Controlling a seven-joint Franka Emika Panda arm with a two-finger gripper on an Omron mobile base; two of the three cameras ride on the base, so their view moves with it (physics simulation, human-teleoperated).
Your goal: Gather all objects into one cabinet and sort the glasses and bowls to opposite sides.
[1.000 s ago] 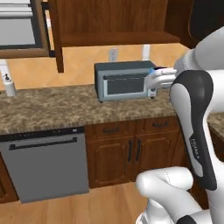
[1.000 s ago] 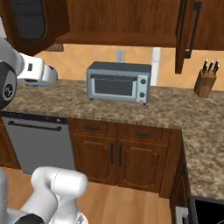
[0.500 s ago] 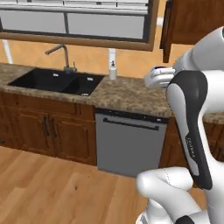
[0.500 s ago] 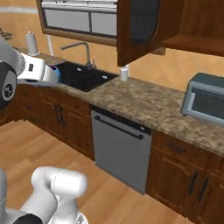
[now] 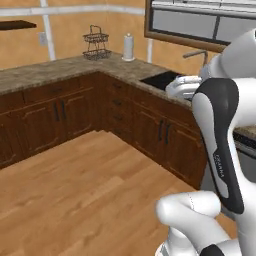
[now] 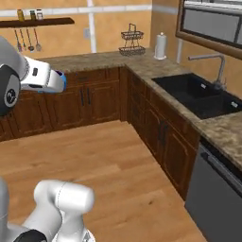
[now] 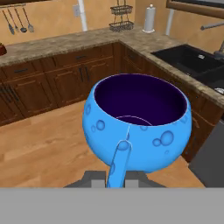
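The kitchen is spreading out ahead as an L of dark wood cabinets under a speckled stone counter (image 6: 142, 66), running along the far wall and turning down the right side, with a wide bare wood floor (image 5: 75, 190) lying in front of it. A black sink (image 6: 201, 97) with a curved tap is sitting in the right run of the counter, and a grey dishwasher front (image 6: 215, 196) is standing below the counter's near end. A wire basket (image 6: 132, 42) and a white paper-towel roll (image 6: 161, 46) are standing in the corner, near each other but apart.

The white arm (image 5: 220, 150) is rising tall and folding forward at the elbow, holding the hand out level at about counter height, well above the floor and short of the cabinets.

The blue cup (image 7: 136, 124) is sitting right at the gripper (image 7: 116, 177), its handle running down between the two fingertips and its dark purple inside facing up. The fingers are closing tight on that handle, carrying the cup upright. In the right base view only a sliver of blue (image 6: 63, 80) is peeking past the end of the hand.

Against half a second ago, the whole scene is shifting: the sink, then on the left, is now lying off to the right, and the corner with the basket is coming into view, while the arm is keeping the same folded pose
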